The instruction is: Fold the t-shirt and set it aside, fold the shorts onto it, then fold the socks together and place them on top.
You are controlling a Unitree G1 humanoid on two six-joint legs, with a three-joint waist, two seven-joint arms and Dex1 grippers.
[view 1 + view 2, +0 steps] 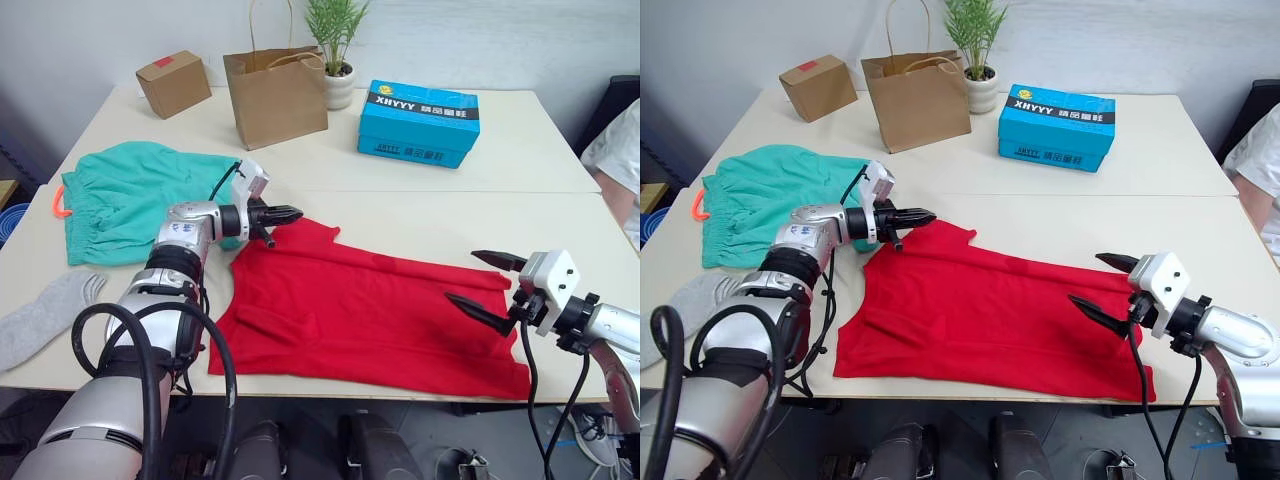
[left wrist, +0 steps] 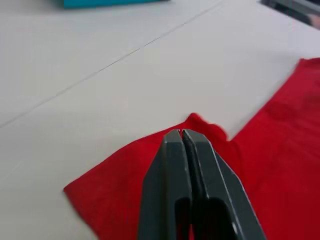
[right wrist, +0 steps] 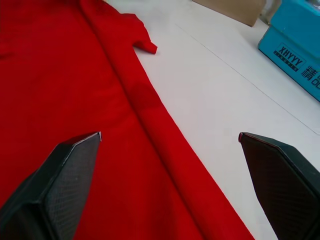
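Red cloth dominates the counter (image 1: 560,150): the t-shirt (image 1: 370,310) lies spread near the front edge, between both arms. Left end effector (image 1: 290,214), fingers pressed together, hovers at the shirt's far left corner; whether it pinches cloth cannot be told. Right end effector (image 1: 487,283), fingers spread wide, hangs over the shirt's right end. Shorts (image 1: 130,200) lie far left, socks (image 1: 45,315) at the left front edge.

shorts (image 1: 125,195) left of t-shirt (image 1: 370,310), on table (image 1: 520,140)
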